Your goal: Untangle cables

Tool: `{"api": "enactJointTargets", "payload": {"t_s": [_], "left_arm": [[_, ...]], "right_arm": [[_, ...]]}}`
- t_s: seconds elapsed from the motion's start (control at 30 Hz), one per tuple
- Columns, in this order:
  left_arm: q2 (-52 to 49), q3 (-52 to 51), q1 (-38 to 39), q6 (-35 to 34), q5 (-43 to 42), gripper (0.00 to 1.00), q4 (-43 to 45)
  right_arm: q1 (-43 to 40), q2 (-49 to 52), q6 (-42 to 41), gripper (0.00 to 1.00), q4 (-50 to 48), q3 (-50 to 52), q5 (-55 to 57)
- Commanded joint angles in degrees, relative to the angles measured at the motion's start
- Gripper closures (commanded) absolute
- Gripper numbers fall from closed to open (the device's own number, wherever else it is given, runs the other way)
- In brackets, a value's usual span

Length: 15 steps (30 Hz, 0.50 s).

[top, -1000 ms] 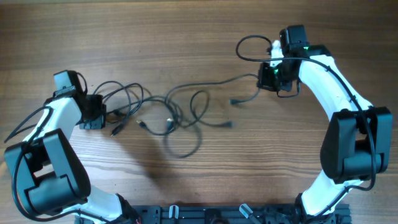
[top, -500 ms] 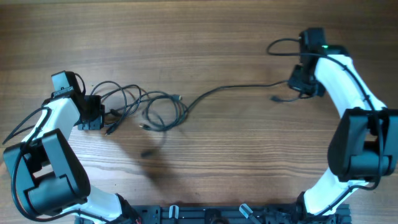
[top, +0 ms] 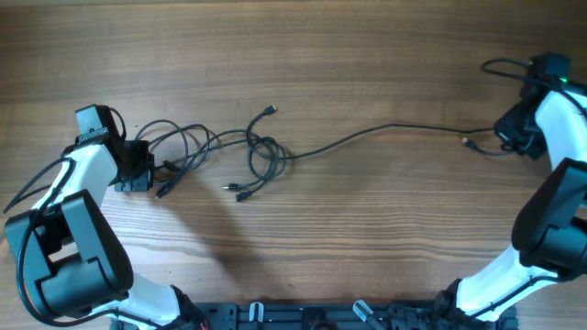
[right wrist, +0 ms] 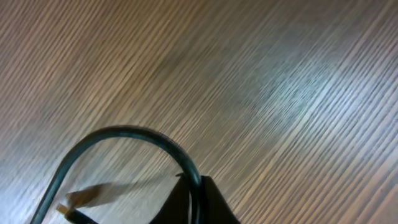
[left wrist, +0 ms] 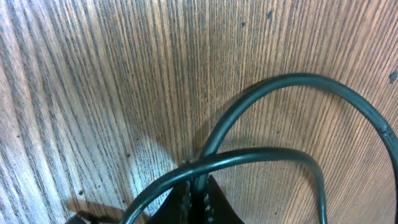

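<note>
White arms (top: 85, 171), black joints (top: 78, 246), black wiring (top: 35, 186)

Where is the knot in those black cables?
Overhead, the knot lies left of centre on the table, nearer the left gripper, with one long strand running towards the right gripper.

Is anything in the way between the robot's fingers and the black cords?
No, nothing visible is. The left gripper is shut on a loop of the thin black cables, and the right gripper is shut on them at the other side. Between the two grippers, the cables lie on bare brown wooden table.
</note>
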State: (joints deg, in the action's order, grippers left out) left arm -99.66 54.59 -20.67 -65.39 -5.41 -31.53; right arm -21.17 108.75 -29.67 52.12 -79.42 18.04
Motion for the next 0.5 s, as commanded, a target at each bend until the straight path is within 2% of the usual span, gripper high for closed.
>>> {"api": "enactJointTargets", "payload": {"t_s": [0.0, 0.03, 0.07, 0.1, 0.13, 0.47], "left_arm": [[-0.4, -0.4, -0.6, 0.7, 1.6, 0.92, 0.0], [-0.4, -0.4, -0.6, 0.7, 1.6, 0.92, 0.0], [-0.4, -0.4, -0.6, 0.7, 1.4, 0.92, 0.0], [-0.4, -0.4, -0.6, 0.7, 1.1, 0.92, 0.0], [-0.4, -0.4, -0.6, 0.7, 0.7, 0.92, 0.0], [-0.4, -0.4, -0.6, 0.7, 0.3, 0.92, 0.0]], "right_arm": [[-1.6, 0.9, 1.5, 0.62, -1.8, -0.7, -2.6], [-1.6, 0.9, 3.6, 0.49, -2.6, -0.7, -5.4], [-1.6, 0.9, 5.3, 0.29, -3.1, -0.7, -7.7], [-1.5, 0.9, 7.4, 0.05, -3.5, -0.7, -11.0], [-1.4, 0.9, 7.6, 0.0, -3.7, -0.7, -14.2], [3.1, 0.9, 11.6, 0.01, -8.5, -0.9, -32.7]]}}
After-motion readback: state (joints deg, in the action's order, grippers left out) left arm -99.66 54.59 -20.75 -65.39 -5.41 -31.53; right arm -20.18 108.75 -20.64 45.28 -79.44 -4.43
